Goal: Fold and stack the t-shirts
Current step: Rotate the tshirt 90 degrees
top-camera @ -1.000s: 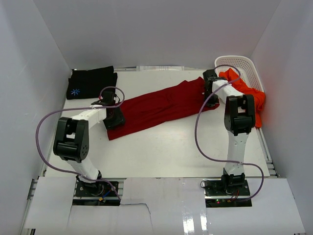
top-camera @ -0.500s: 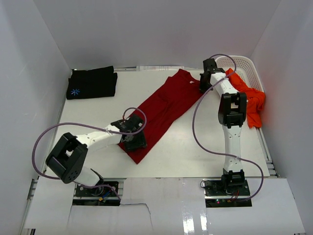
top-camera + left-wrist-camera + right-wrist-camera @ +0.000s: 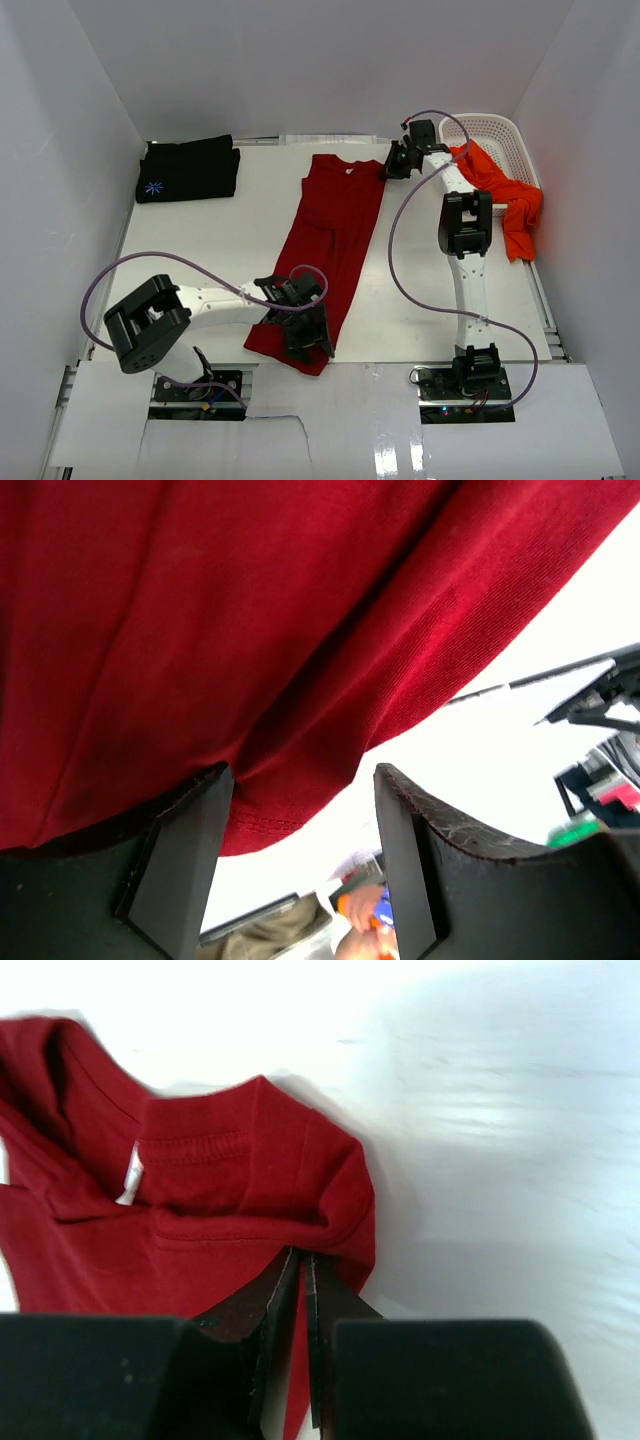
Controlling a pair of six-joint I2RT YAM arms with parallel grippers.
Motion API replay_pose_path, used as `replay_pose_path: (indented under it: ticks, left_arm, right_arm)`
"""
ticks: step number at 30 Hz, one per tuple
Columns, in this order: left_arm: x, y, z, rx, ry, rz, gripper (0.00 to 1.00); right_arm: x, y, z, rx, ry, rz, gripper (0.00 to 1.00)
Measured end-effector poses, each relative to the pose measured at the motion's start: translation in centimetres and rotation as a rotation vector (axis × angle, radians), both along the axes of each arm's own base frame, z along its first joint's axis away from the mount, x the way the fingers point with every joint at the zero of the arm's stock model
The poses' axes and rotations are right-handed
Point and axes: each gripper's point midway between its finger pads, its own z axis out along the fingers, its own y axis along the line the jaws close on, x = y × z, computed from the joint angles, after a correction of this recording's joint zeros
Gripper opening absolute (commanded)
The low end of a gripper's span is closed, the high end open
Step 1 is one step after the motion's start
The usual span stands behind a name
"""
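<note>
Dark red t-shirt (image 3: 335,225) lies lengthwise mid-table, collar far | right gripper (image 3: 303,1258) pinched on its shoulder | left gripper (image 3: 300,785) jaws apart, hem under them | advice: hold cloth taut, lower both ends together, flatten before folding

The dark red t-shirt (image 3: 335,225) is soft, matt knit cloth; the table (image 3: 200,250) is smooth, faintly glossy white; the basket (image 3: 503,126) is slotted white plastic.

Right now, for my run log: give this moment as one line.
dark red t-shirt: laid out long; left gripper: open at hem; right gripper: shut on shoulder; black t-shirt: folded; orange-red t-shirt: over basket rim
</note>
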Motion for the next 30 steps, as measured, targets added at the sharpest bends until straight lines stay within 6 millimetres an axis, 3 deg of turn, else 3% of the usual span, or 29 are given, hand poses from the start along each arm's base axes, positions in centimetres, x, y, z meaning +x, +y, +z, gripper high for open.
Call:
replay_pose_path:
  ticks: [4, 14, 18, 23, 27, 30]
  left_arm:
    - [-1.3, -0.6, 0.0, -0.020, 0.072, -0.030, 0.72]
    - [-1.1, -1.8, 0.7, 0.029, 0.098, -0.086, 0.74]
    - [-2.3, -3.5, 1.5, 0.018, 0.131, -0.149, 0.77]
    - [-3.0, -7.0, 4.8, -0.114, 0.159, -0.213, 0.78]
    - [-2.6, -9.3, 7.5, -0.219, 0.154, -0.237, 0.78]
    - [-1.5, -10.2, 9.2, -0.261, 0.142, -0.240, 0.78]
  right_arm:
    - [0.7, 2.0, 0.2, 0.099, -0.021, 0.027, 0.13]
    - [1.7, 4.4, 0.6, 0.278, -0.041, 0.043, 0.13]
    - [2.1, 5.2, 1.5, 0.345, -0.060, 0.055, 0.13]
    - [2.6, 6.0, 3.3, 0.404, -0.116, 0.089, 0.10]
    - [2.0, 6.3, 4.4, 0.422, -0.120, 0.115, 0.24]
    - [1.0, 6.3, 6.6, 0.426, -0.137, 0.144, 0.23]
